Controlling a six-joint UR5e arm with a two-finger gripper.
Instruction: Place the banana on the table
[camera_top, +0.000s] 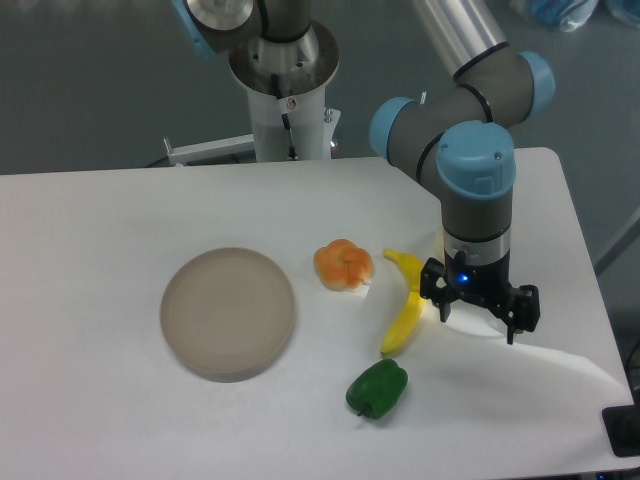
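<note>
Banana (404, 311) lies flat on the table (100, 220), right of centre in the frame, its long yellow body running from a tip at upper centre-right down to a lower end that points toward the bottom of the picture. From my seat it looks free of the gripper (479, 318), which sits just beside it to the right, well above the tabletop. I see the fingers spread wide, one dark fingertip close to the banana's middle and the other farther right, with nothing held between them. A small blue light glows on the wrist above the fingers, and a bright patch falls on the white surface under them.

Left of the banana's upper tip, near it but apart, sits an orange lobed fruit (343, 265). Below the banana's lower end, just beside it, I see a green pepper (377, 389), close to the bottom edge. A round grey-beige plate (228, 313) rests in the left-centre of the frame, well apart from the banana. The arm's base post (288, 105) stands at the top centre, behind the table.
</note>
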